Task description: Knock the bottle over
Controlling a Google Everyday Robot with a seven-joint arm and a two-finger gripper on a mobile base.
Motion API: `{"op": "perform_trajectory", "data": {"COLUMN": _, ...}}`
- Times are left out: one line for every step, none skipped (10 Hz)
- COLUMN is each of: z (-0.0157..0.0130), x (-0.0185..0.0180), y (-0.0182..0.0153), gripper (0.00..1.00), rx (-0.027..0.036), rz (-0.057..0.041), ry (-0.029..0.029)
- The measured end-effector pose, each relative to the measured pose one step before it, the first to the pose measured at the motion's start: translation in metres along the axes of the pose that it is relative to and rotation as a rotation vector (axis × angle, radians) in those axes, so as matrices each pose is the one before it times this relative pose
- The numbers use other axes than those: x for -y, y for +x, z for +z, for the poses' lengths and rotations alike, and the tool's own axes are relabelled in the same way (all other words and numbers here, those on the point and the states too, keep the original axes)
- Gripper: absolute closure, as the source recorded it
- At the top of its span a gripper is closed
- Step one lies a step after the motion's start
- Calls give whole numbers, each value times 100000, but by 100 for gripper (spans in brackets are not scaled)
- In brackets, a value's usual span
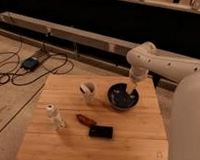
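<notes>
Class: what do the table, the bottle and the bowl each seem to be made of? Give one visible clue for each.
Table: wood with a matte finish, showing plank seams and grain.
Bottle: probably plastic, whitish and slightly see-through, with a white cap.
Bowl: dark with a slight sheen, perhaps glazed ceramic or plastic; the look leaves it open.
The gripper hangs over the bowl.

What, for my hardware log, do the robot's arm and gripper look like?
The arm is off-white, with smooth rounded shells and a bulbous joint; no cables show, but small dark dots do. The gripper, over the dark bowl, is a slim pale taper.
</notes>
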State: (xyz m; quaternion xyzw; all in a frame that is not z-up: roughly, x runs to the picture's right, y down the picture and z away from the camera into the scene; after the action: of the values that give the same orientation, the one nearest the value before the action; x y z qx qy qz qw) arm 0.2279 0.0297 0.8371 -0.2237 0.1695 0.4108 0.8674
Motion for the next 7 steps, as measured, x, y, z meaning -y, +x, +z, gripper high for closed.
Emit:
{"op": "perform_trajectory", "data": {"z": 3, "x": 1, "y": 3, "gripper": 20, "rx": -5, "rz": 0, "ry": -1}}
{"op": "perform_trajectory", "data": {"z": -2, "x": -2, "y": -3, "gripper": 20, "rx": 4, "rz": -1, "ry": -2}}
{"op": "perform_trajectory", "data": {"z": 9, "x": 0, "y": -2, "gripper": 20, "rx": -34, "rz": -40, "ry": 56}}
{"op": "perform_trajectory", "data": {"z": -84, "x": 26, "y": 17, "gripper": 20, "rx": 23, "rz": -196, "ry": 291}}
{"op": "perform_trajectory", "data": {"z": -949, "x": -4, "y": -337, "gripper": 20, "rx": 1385, "rz": -808, "ry": 1081}}
{"op": "perform_trajectory", "data": {"z": -1177, "x": -153, "y": -256, "gripper": 20, "rx": 1028, "rz": -1057, "ry": 1298}}
{"op": "perform_trajectory", "data": {"z": -2040, "x": -682, "y": -532, "gripper": 20, "rx": 2108, "rz": -2082, "ry": 1356}}
